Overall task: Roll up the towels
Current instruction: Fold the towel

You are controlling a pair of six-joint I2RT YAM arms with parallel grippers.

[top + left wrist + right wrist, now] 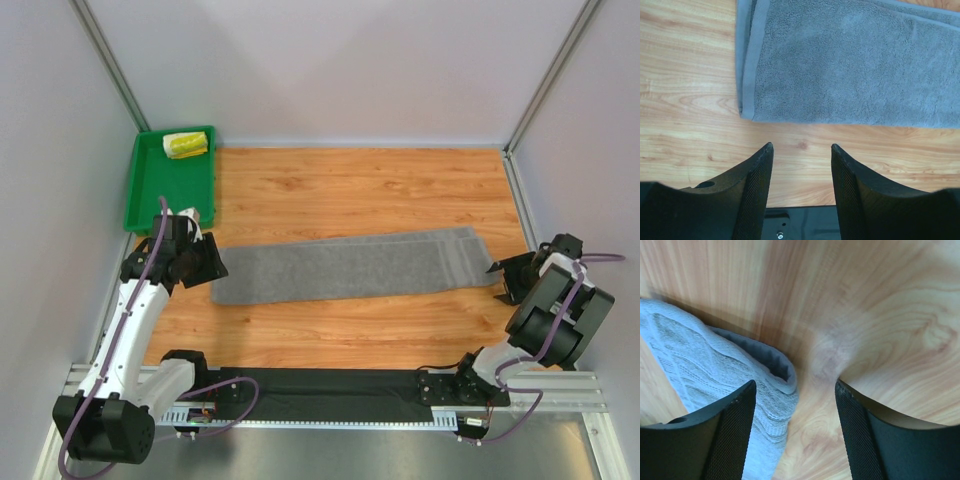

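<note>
The grey towel (350, 265) lies folded into a long flat strip across the wooden table. The small white-yellow towel (185, 145) sits rolled in the far corner of the green tray (170, 200). My left gripper (212, 264) is at the strip's left end. In the left wrist view the left gripper (802, 147) is open over bare wood, just short of the grey towel's (850, 65) near corner. My right gripper (500, 282) is at the right end. In the right wrist view the right gripper (796, 385) is open, with the grey towel's (705, 365) corner fold lying between its jaws.
The tray stands at the far left against the enclosure wall. White walls with metal posts (110, 60) close in the table on three sides. A black strip (320, 385) and the arm bases run along the near edge.
</note>
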